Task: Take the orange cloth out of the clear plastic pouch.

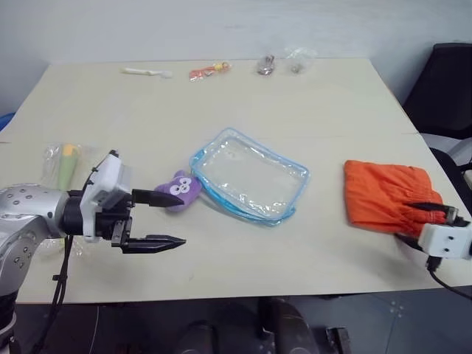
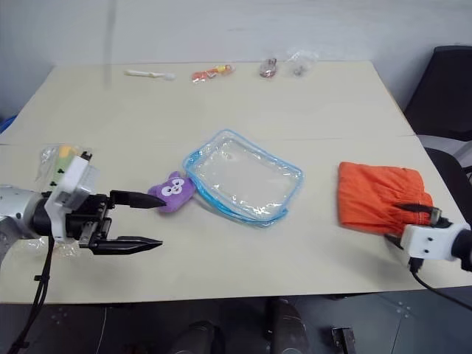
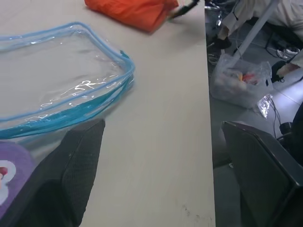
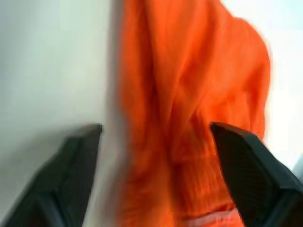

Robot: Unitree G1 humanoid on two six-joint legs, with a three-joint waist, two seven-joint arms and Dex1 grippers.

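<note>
Left gripper (image 1: pixel 158 219) hangs over the bench's near edge, jaws apart, empty. Orange cloth (image 1: pixel 387 195) lies by the right edge, outside the clear plastic pouch (image 1: pixel 249 175) mid-bench. Right gripper (image 4: pixel 154 156) spread, seemingly released. Removal looks done; next, back away.

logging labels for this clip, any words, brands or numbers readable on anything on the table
None can be read.
purple plush toy: white face markings, no letters.
small packets at the table's far edge: any print is too small to read.
clear plastic pouch: no print visible.
orange cloth: no print visible.
</note>
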